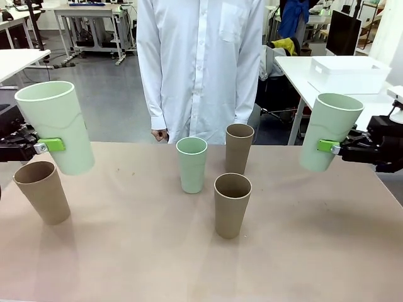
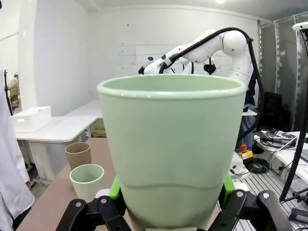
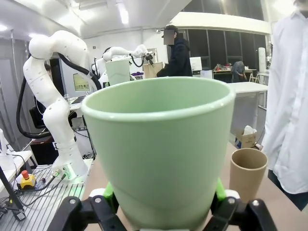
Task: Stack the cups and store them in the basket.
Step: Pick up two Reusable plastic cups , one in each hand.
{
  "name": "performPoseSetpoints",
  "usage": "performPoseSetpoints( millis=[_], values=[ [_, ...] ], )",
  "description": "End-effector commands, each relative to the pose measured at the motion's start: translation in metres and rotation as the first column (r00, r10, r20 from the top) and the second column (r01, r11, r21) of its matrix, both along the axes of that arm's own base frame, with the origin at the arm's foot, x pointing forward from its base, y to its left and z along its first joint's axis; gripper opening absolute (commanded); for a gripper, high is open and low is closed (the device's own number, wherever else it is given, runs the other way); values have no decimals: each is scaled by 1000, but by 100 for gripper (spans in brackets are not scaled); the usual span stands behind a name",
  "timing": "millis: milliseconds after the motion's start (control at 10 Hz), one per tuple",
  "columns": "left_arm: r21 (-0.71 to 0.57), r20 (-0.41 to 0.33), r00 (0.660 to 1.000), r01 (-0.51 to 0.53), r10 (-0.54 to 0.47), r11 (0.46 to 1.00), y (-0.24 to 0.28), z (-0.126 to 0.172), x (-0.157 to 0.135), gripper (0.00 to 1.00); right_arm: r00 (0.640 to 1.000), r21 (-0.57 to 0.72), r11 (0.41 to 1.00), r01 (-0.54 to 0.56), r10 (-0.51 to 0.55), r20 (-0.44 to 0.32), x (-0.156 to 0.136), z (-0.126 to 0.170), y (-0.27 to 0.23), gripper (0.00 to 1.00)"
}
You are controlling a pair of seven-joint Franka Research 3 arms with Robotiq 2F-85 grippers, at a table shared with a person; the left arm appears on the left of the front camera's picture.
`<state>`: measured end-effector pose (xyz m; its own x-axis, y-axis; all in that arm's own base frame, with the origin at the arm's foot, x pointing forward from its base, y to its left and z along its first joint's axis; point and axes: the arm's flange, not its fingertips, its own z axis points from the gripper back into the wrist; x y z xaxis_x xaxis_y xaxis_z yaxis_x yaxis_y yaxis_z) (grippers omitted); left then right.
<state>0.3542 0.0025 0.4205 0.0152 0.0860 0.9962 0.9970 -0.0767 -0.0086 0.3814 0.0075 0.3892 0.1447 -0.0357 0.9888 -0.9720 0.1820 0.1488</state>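
The left tool pinches the left cup, a mint one, low on its wall with a green pad on either side. It holds that cup clear of the tabletop, well left of the centre cup, mouth up and rim leaning away from it. The right tool grips the right cup, also mint, the same way, well right of the centre cup, off the tabletop and rim leaning outward.

The centre cup, mint, stands upright. A far brown cup stands just right of and behind it. A near brown cup stands right of and in front of it. A left brown cup stands far to its left, under the left cup.

The basket sits on a white side table, behind and far right of the centre cup. A person stands behind the centre cup, with one hand at the tabletop's far edge.
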Motion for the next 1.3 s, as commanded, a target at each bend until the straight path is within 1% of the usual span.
performPoseSetpoints(
  millis=[0,200,400,700,900,1000,1100,1200],
  values=[
    [31,20,1000,14,-15,999,-2,-6,-4,86,1000,-19,1000,13,-13,1,-38,-2,14,86],
    [37,30,1000,-5,4,999,-2,-12,-6,86,999,-29,999,42,-42,14,-43,-6,13,86],
    [37,40,999,-38,36,999,1,-24,-8,86,998,-34,998,60,-59,18,-42,-18,14,86],
    [30,46,998,-42,40,999,0,-35,-8,86,998,-47,997,59,-59,6,-41,-34,15,86],
    [30,59,997,-53,51,998,-2,-37,-9,86,999,-47,998,50,-50,9,-43,-38,15,86],
    [32,54,997,-54,52,998,-3,-38,-10,86,1000,-42,999,23,-22,12,-47,-37,15,86],
    [34,26,999,-41,40,999,2,-37,-2,86,999,-45,998,40,-41,-19,6,-33,-6,86],
    [34,26,999,-41,40,999,2,-37,-2,86,999,-45,998,40,-41,-19,6,-33,-6,86]
  ],
)
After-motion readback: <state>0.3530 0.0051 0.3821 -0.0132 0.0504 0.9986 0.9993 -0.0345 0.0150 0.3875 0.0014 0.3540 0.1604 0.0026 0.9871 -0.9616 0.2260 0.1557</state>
